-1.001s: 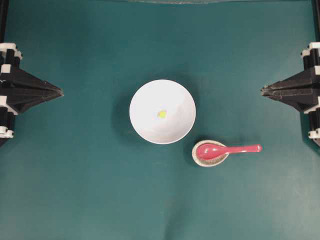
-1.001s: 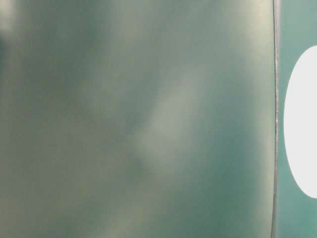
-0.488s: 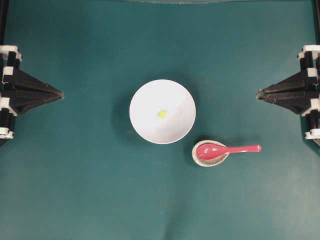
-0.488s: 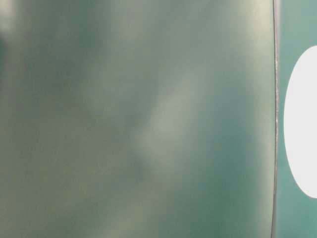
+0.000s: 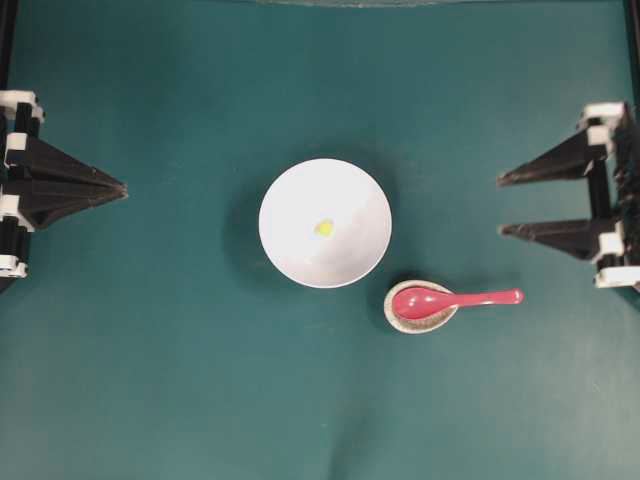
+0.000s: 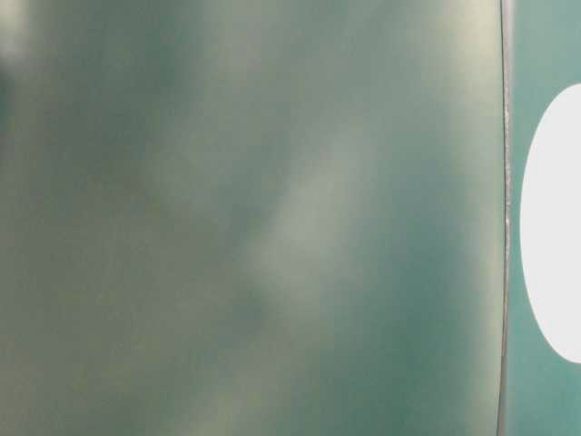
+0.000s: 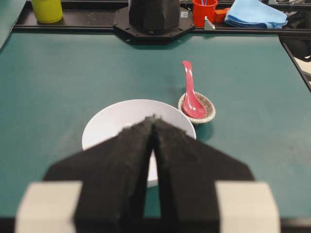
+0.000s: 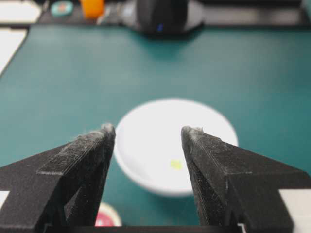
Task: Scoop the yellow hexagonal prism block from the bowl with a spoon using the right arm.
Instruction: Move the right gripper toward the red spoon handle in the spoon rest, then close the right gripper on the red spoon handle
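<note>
Fingers of the right gripper stand wide apart near the right edge of the bench, with nothing between them; in the right wrist view the two black fingers frame the bowl from a distance. At the left edge, the left gripper has its fingers pressed together to a single point and holds nothing. A white bowl sits near the middle of the bench, and the small yellow block lies inside it, close to its centre. Just beside the bowl, toward the right edge and the near side in the overhead view, a speckled grey spoon rest carries the scoop of the pink-red spoon, whose handle points toward the right edge. Both grippers are well apart from the bowl and the spoon. The table-level view is mostly a blurred green surface with a white shape at its right side.
</note>
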You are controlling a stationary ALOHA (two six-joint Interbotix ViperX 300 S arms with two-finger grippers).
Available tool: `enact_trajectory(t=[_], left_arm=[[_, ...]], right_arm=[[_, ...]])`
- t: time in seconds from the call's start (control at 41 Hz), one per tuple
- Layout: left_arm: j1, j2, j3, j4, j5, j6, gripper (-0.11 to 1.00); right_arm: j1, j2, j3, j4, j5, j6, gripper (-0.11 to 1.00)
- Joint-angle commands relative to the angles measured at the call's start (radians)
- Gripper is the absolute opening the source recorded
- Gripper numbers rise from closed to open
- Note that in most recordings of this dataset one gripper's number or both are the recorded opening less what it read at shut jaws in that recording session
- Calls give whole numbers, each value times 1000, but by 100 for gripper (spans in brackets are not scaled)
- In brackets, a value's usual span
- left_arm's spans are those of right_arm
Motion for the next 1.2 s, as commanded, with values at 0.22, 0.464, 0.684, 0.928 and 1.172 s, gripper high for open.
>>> enact_trajectory(t=[0.22, 0.464, 0.684, 0.928, 1.172], left_arm=[[2, 5, -29, 3, -5, -2, 4], [2, 5, -29, 3, -5, -2, 4], [2, 5, -29, 3, -6, -2, 4], [2, 5, -29, 3, -9, -2, 4], [2, 5, -29, 3, -9, -2, 4]], right_arm=[[63, 141, 104, 67, -233, 2, 60], [156, 296, 201, 149, -514, 2, 60], [261, 468, 236, 236, -709, 2, 60], [359, 663, 224, 316, -825, 11, 60], [411, 798, 221, 336, -923, 60, 60]])
